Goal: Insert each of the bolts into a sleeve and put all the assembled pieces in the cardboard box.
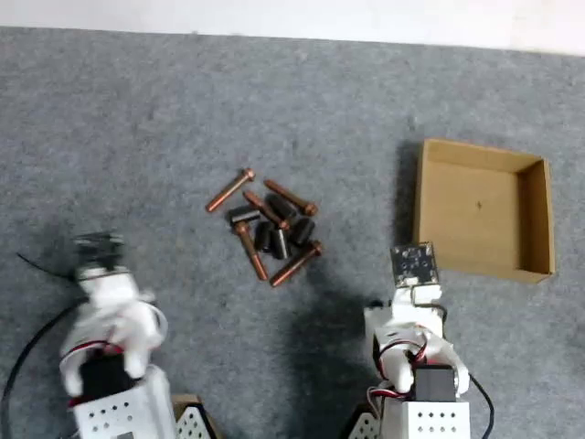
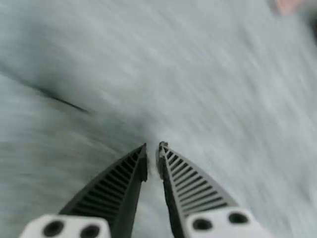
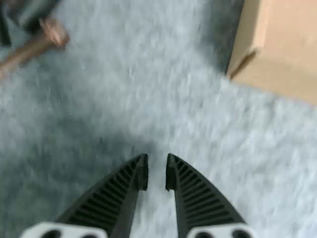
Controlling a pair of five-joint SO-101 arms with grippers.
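Note:
Several copper bolts [image 1: 228,190] and short black sleeves [image 1: 302,230] lie in a loose pile on the grey carpet, mid-table. The open cardboard box [image 1: 535,219] sits to the right of the pile and holds nothing. The left arm [image 1: 110,311] is at the near left, well short of the pile. Its gripper [image 2: 152,148] is slightly open over bare carpet with nothing in it. The right arm [image 1: 416,311] stands at the near right, just in front of the box. Its gripper [image 3: 156,166] is slightly open and holds nothing, with a bolt [image 3: 34,44] and the box corner [image 3: 277,44] ahead of it.
Grey carpet [image 1: 137,137] covers the whole table. A thin black cable [image 1: 37,267] runs by the left arm. A pale wall strip [image 1: 366,18] borders the far edge.

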